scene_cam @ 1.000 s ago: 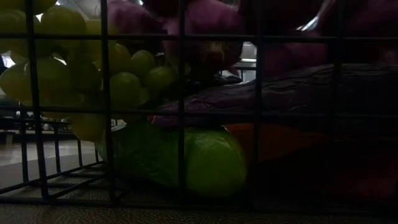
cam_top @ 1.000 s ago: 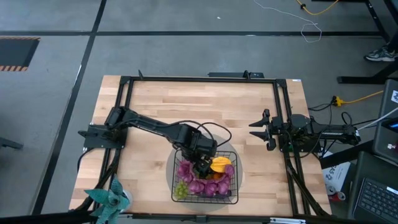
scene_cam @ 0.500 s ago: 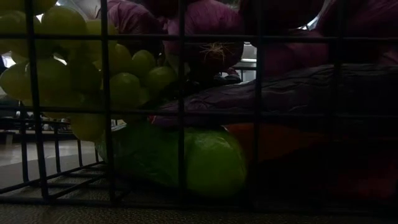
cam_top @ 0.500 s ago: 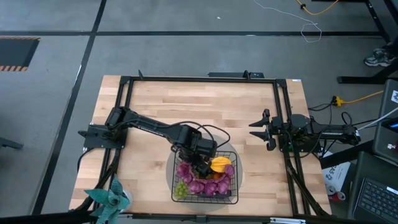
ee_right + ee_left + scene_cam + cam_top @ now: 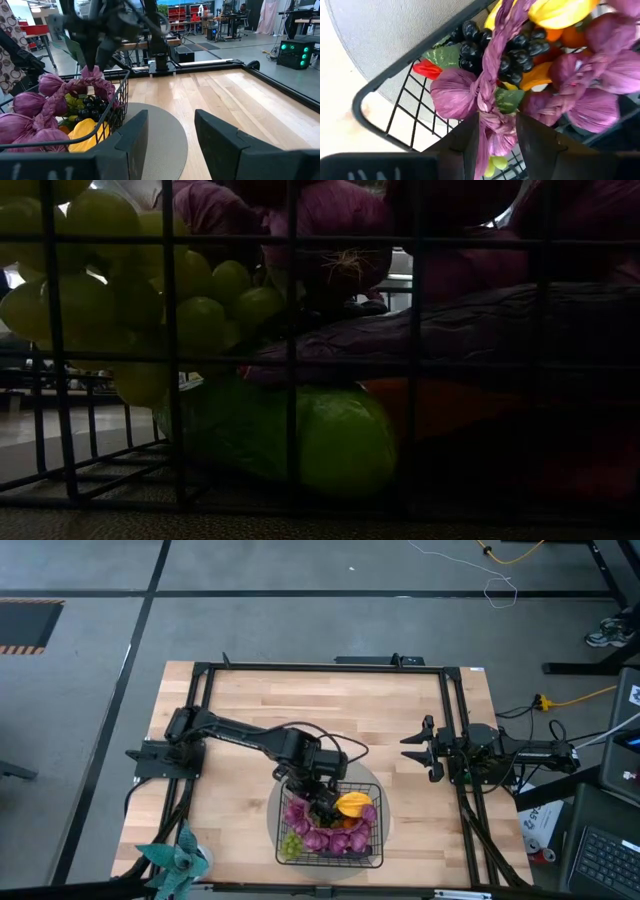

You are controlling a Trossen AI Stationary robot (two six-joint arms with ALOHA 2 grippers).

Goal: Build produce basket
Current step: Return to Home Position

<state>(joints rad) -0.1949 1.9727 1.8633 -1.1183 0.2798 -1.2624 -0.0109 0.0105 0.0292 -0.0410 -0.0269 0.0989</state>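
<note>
Basket: the black wire basket (image 5: pixel 330 861) stands on the round grey mat (image 5: pixel 377 783) at the near middle of the desk (image 5: pixel 250 700). It is square with rounded corners and open grid sides.

Produce: it is all inside the basket, heaped to the rim. The purple garlic braid (image 5: pixel 492 65) lies on top, with papery bulbs hanging from a plaited stem. Under it are dark grapes (image 5: pixel 470 45), a red chili (image 5: pixel 426 70) against the mesh and a yellow star fruit on the right side. Green grapes (image 5: pixel 190 290) press against the near wall, with a smooth green piece (image 5: pixel 330 440) below them on the floor of the basket.

My left gripper: my left gripper (image 5: pixel 497 120) hangs just over the far part of the basket with its fingers parted. The braid shows in the gap between them, and I see no clamp on it.

My right gripper: my right gripper (image 5: pixel 167 125) waits at the right edge of the desk, well apart from the basket. It is partly open and empty.

Elsewhere: a teal plant (image 5: pixel 175 858) stands at the near left corner.

Change over the last second: my left wrist has turned a little, and the gripper has stayed over the same part of the basket. One garlic bulb behind the near mesh was blurred a second ago and now sits sharp and at rest. The basket and my right arm have not moved.
</note>
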